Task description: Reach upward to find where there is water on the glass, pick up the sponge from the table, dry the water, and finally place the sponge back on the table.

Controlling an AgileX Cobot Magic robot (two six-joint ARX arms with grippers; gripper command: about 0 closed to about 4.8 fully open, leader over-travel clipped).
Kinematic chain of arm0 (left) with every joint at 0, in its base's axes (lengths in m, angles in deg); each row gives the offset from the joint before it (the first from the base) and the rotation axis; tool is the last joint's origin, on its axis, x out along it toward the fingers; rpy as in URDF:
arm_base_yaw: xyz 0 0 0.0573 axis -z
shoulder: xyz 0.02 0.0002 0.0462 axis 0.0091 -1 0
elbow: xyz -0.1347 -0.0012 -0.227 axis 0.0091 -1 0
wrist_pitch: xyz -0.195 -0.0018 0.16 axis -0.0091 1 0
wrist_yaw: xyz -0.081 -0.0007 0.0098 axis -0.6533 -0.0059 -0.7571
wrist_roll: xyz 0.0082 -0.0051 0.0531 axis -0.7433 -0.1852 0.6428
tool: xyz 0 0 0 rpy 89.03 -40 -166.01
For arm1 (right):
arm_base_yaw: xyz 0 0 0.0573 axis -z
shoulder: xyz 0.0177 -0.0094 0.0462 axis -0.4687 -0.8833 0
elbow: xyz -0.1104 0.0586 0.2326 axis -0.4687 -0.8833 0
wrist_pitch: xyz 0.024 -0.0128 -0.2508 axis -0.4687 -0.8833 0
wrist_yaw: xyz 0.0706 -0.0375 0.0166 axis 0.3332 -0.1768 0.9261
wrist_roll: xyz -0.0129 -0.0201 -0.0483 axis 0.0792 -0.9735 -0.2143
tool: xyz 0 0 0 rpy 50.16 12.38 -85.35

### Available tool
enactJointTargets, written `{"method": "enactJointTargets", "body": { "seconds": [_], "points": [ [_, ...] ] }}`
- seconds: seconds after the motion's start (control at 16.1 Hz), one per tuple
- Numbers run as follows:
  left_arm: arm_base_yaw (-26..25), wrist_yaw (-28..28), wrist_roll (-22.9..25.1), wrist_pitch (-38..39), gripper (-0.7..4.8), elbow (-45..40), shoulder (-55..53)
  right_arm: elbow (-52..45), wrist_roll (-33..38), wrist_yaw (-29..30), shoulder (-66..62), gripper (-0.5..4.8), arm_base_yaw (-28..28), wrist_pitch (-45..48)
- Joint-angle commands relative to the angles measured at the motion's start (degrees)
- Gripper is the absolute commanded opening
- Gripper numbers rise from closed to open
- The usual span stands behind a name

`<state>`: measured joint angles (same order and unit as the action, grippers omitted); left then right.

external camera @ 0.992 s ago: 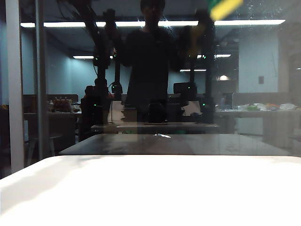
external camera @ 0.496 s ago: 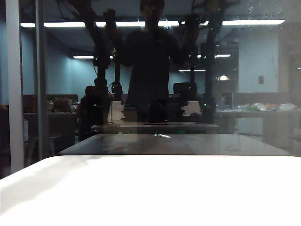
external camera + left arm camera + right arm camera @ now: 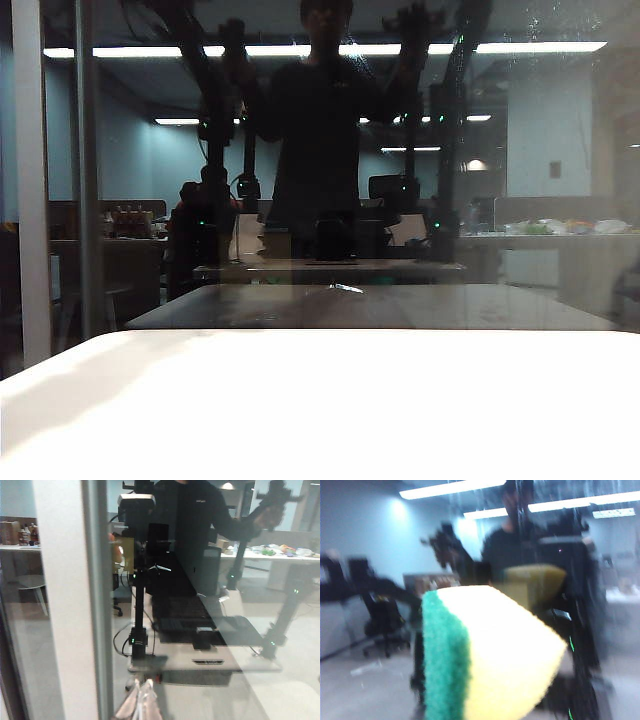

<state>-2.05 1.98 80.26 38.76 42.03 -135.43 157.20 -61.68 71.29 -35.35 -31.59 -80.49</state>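
Your right gripper is closed on the sponge (image 3: 490, 655) close before the glass (image 3: 380, 555), while your left gripper is out of sight, so a loose grip may drop the sponge onto the table (image 3: 320, 410) if it presses the wet streaks (image 3: 520, 500) too hard.

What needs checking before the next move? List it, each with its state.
1. Sponge held by the right gripper, which is outside the exterior view: ok, it is off the table and fills the right wrist view.
2. Sponge touching the glass: cannot tell, blurred.
3. Water gone: not ok, droplets speckle the upper right.
4. Table in view for set-down: ok.
5. Left gripper, facing the glass by the frame bar, out of the way: cannot tell.
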Motion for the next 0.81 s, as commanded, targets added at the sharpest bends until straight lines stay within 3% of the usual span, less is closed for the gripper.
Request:
{"method": "enactJointTargets", "body": {
  "seconds": [0.06,0.25,0.5,0.81],
  "points": [
    [0.0,0.2,0.3,-0.7,-0.05,0.3,0.2,12.5,0.4,2.1,-6.9,-0.09,0.3,-4.3],
    [0.0,0.2,0.3,-0.6,-0.05,0.3,0.2,20.4,3.0,3.3,-13.0,-0.09,0.3,-5.3],
    [0.0,0.2,0.3,-0.3,-0.05,0.3,0.2,20.7,3.7,-3.1,-15.3,-0.09,0.3,-4.9],
    [0.0,0.6,0.3,-0.2,-0.05,0.3,0.2,20.8,4.0,-4.4,-15.5,-0.09,5.7,-3.4]
  ]
}}
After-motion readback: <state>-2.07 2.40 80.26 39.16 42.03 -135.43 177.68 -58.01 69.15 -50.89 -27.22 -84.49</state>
